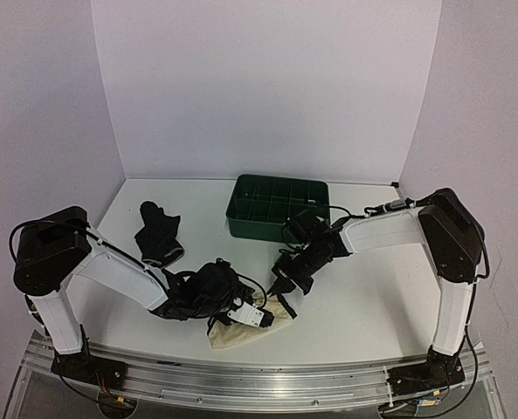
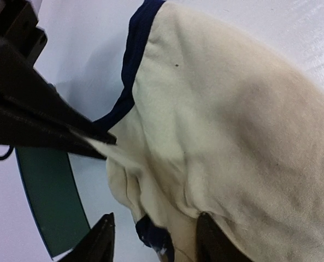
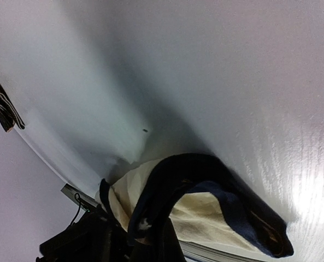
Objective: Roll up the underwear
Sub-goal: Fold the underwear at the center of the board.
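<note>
The cream underwear with black edging point(image 1: 232, 336) lies crumpled at the table's front middle. It fills the left wrist view point(image 2: 233, 136). My left gripper point(image 1: 265, 318) is low over it; its fingers stand apart with a corner of the cloth's edge between them point(image 2: 153, 240), and table shows beside the left finger. My right gripper point(image 1: 282, 297) is shut on the garment's black edge band point(image 3: 194, 180) and lifts it into an arch. The black underwear point(image 1: 158, 231) lies loose at the left. The plain cream-white one is out of view.
The green compartment tray point(image 1: 241, 209) stands at the back middle, just behind the right arm. A metal rail runs along the table's near edge point(image 1: 259, 375). The white backdrop walls close in the back and sides.
</note>
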Robot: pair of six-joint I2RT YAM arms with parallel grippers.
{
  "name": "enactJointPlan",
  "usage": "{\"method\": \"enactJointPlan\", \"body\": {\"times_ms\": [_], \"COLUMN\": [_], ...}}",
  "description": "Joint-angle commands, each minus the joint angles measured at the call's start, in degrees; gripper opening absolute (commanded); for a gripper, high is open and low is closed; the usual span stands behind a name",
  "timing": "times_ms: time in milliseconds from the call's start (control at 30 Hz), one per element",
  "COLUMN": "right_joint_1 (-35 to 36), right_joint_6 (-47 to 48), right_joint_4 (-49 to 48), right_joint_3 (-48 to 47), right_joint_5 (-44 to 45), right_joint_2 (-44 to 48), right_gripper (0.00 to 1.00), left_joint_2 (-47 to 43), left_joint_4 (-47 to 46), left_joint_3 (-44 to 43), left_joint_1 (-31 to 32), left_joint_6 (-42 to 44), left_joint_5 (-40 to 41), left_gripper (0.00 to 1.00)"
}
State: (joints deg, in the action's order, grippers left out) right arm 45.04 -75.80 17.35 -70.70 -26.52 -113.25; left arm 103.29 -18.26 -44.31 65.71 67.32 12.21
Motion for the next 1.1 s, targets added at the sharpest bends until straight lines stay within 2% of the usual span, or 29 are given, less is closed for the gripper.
{"method": "enactJointPlan", "body": {"times_ms": [0,133,200,300,433,533,733,867,1067], "right_joint_1": [-0.3,-0.3,-0.3,-0.2,-0.2,-0.2,-0.1,0.2,0.8], "right_joint_6": [1.5,0.6,0.2,0.0,-0.8,-1.2,-1.2,-0.9,-1.0], "right_joint_4": [-2.6,-6.4,-8.4,-10.1,-11.9,-12.3,-12.3,-12.2,-12.2], "right_joint_3": [2.5,4.3,5.3,6.0,7.2,8.1,8.9,8.9,11.0], "right_joint_5": [2.8,3.2,3.9,4.9,5.7,6.0,6.7,6.2,4.5], "right_joint_2": [1.3,1.5,1.9,2.5,3.3,4.3,6.7,6.9,7.8], "right_gripper": [0.00,0.00,0.00,0.00,0.00,0.00,0.00,0.00,0.00], "left_joint_2": [-4.6,-8.8,-10.4,-11.3,-7.8,-4.8,-2.9,0.4,2.8], "left_joint_4": [10.5,19.3,27.7,37.0,44.1,45.7,43.5,42.1,42.0], "left_joint_3": [-4.8,-6.9,-9.5,-13.0,-13.8,-12.8,-12.3,-14.0,-15.0], "left_joint_1": [-0.5,-0.7,-1.6,-4.5,-8.7,-10.7,-10.9,-11.4,-14.4], "left_joint_6": [-7.8,-12.3,-16.4,-26.4,-38.7,-42.9,-45.4,-48.2,-52.1], "left_joint_5": [-1.5,-5.9,-10.4,-18.5,-22.5,-23.9,-24.6,-23.7,-27.3], "left_gripper": [0.55,0.61,0.67,0.75,0.77,0.77,0.76,0.71,0.61]}}
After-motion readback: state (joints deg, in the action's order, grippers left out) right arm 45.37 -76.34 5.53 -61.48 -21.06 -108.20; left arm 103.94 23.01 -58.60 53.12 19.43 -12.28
